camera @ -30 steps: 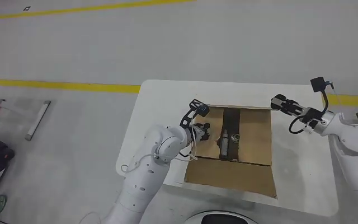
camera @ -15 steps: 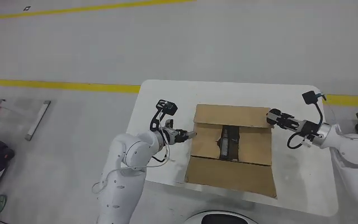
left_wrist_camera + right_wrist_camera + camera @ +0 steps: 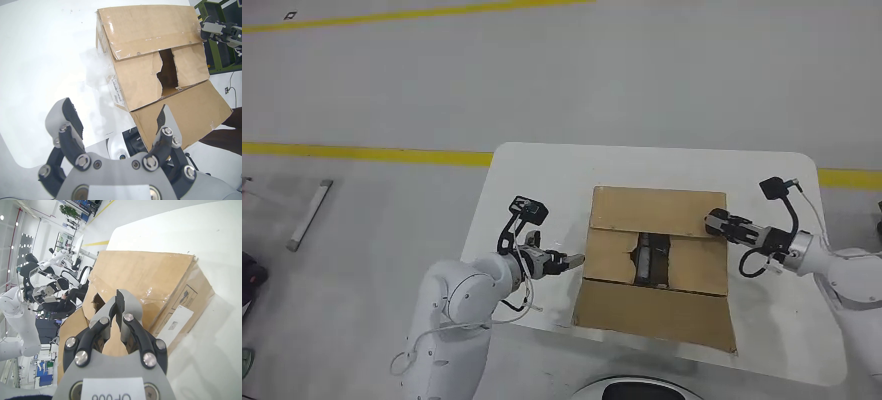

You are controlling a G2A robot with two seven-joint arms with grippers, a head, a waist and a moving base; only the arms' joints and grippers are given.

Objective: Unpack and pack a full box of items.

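Observation:
A brown cardboard box (image 3: 687,262) stands mid-table, also seen as box (image 3: 143,56) and box (image 3: 151,275). Its far flap lies folded inward and its near flap (image 3: 657,315) hangs out toward the table's front edge. Between the torn inner flaps is a gap (image 3: 647,255) with dark items inside. My left gripper (image 3: 575,261) is open and empty (image 3: 117,115), just left of the box above the table. My right gripper (image 3: 710,221) is shut (image 3: 117,303) at the box's far right corner, with nothing visible between its fingers; it appears farther off (image 3: 206,28) in the left wrist view.
The white table (image 3: 542,180) has bare room left and right of the box. Its front edge runs under the hanging flap. A green cart (image 3: 217,56) stands beyond the table, and other robots and seated people are in the room behind.
My left gripper has pulled back from the box's left inner flap, moving leftward off the box. My right gripper has come in to the box's far right corner. The far flap now lies folded inward.

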